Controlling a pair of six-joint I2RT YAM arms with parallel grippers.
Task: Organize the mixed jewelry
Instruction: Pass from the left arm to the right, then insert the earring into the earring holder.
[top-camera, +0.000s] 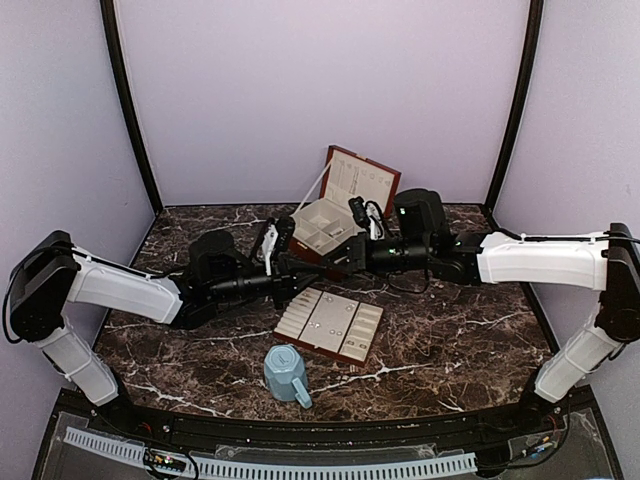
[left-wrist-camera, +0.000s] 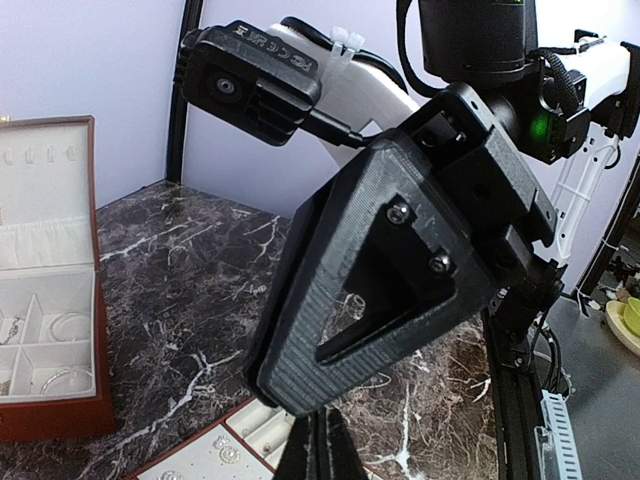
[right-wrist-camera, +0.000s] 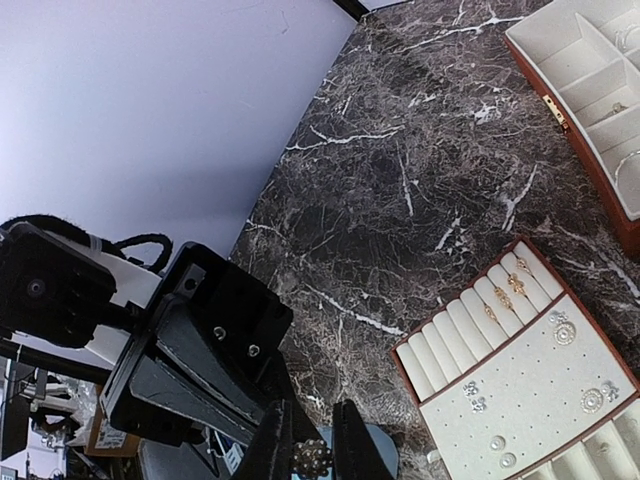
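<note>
In the right wrist view my right gripper (right-wrist-camera: 311, 425) is shut on a small beaded silvery piece (right-wrist-camera: 314, 458), its two fingers pressing on either side. The black body of my left gripper (right-wrist-camera: 190, 350) sits close on the left, pointing at that piece. In the left wrist view the left gripper (left-wrist-camera: 325, 442) is shut; nothing shows between its fingers. Other mixed jewelry lies sorted: thin hoops (left-wrist-camera: 68, 326) in the open brown box (left-wrist-camera: 50, 415), and rings (right-wrist-camera: 505, 290) and studs (right-wrist-camera: 475, 396) on the cream-lined tray (right-wrist-camera: 540, 360).
In the top view the open box (top-camera: 318, 228) stands at the back centre with its lid (top-camera: 362, 180) up. The tray (top-camera: 300, 318) lies in front of it, and a light-blue mug (top-camera: 287, 372) stands nearer the front edge. Both arms meet over the table between box and tray.
</note>
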